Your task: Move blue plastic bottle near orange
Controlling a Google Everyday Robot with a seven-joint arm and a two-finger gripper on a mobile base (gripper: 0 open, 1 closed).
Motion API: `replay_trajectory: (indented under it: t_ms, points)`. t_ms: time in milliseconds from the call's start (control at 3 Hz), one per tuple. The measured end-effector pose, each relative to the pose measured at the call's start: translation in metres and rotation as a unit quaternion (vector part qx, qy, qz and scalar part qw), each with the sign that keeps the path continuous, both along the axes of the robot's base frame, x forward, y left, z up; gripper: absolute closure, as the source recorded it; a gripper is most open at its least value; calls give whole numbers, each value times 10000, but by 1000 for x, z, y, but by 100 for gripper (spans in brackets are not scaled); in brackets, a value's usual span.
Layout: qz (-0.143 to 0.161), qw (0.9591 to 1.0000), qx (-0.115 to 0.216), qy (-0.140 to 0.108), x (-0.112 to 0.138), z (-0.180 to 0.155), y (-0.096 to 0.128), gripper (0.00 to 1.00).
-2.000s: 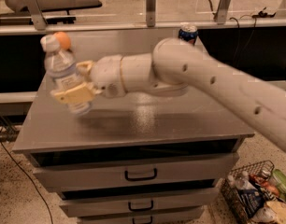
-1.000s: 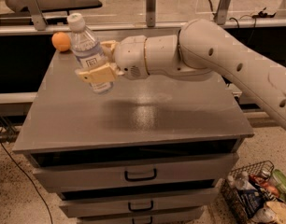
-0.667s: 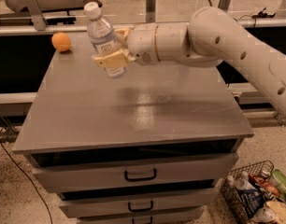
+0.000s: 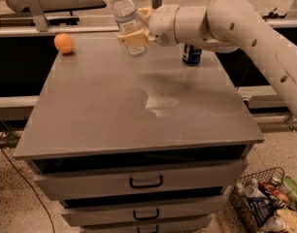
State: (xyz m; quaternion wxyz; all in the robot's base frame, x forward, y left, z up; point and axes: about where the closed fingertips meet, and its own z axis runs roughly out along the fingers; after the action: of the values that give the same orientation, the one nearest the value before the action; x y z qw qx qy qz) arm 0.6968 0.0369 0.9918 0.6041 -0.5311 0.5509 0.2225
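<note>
In the camera view, the hand (image 4: 133,34) hangs over the far edge of the worktop (image 4: 139,110), at about twelve o'clock, at the end of an arm (image 4: 245,23) that reaches in from the right. Its tan fingers (image 4: 135,38) pinch the bottle (image 4: 124,11) around the middle, over the label. The bottle is carried clear of the surface and leans a little, with its white cap toward eleven o'clock. Gripping it at the waist likely keeps it balanced, and the height lets its base pass over whatever stands below. The orange (image 4: 64,43) rests on the worktop at about ten o'clock, in the far left corner and well apart from the bottle. A blue can (image 4: 191,54) stands at about one o'clock, just under the wrist, on the side away from the orange. The task looks about half done: the bottle is lifted but not yet near the fruit. The next move would call for a carry toward nine o'clock and a gentle lowering just beside the orange. The round fruit would roll if nudged, and a tilted bottle could topple when let go. A wire basket (image 4: 265,203) sits on the floor at five o'clock.
</note>
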Motion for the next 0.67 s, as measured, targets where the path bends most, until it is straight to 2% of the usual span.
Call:
replay_trajectory:
  t_ms: [333, 667]
  points:
    - [-354, 9985, 371, -190, 48, -6, 5, 100]
    - [-500, 9963, 681, -148, 91, -21, 26, 100]
